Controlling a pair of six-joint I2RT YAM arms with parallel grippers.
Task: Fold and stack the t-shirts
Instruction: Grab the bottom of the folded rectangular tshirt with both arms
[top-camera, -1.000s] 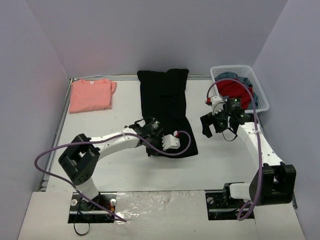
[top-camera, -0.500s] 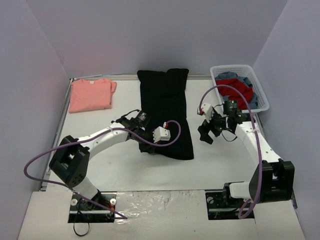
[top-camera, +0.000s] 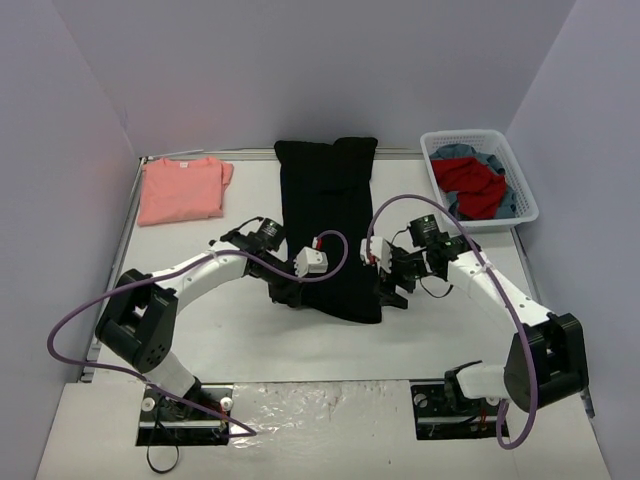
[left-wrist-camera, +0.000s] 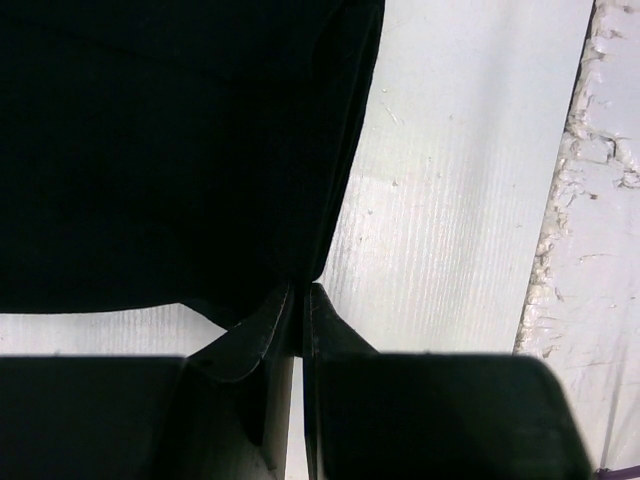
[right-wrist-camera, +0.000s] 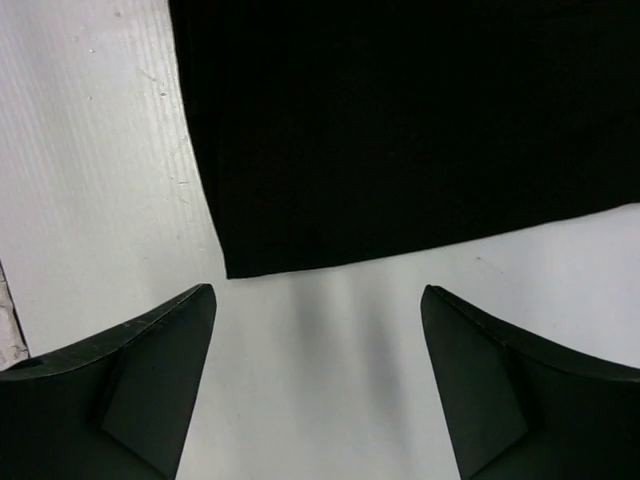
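The black t-shirt (top-camera: 330, 225) lies as a long folded strip down the middle of the table. My left gripper (top-camera: 283, 297) is at its near left corner, shut on the hem; in the left wrist view the closed fingertips (left-wrist-camera: 318, 305) pinch the black t-shirt's (left-wrist-camera: 170, 140) edge. My right gripper (top-camera: 388, 293) stands open just beside the near right corner; in the right wrist view, white table shows between the spread jaws of the right gripper (right-wrist-camera: 318, 295), with the black t-shirt's (right-wrist-camera: 400, 120) corner just ahead. The pink t-shirt (top-camera: 182, 190) lies folded at the far left.
A white basket (top-camera: 524, 190) at the far right holds red and blue clothes (top-camera: 470, 180). Purple cables loop from both arms. The table's (top-camera: 200, 310) left rim runs beside the pink t-shirt, and walls close in the back and sides.
My right arm swung left from beside the basket to the black t-shirt's near right corner, its jaws narrowing a little. My left gripper drew the near left hem leftward, staying shut.
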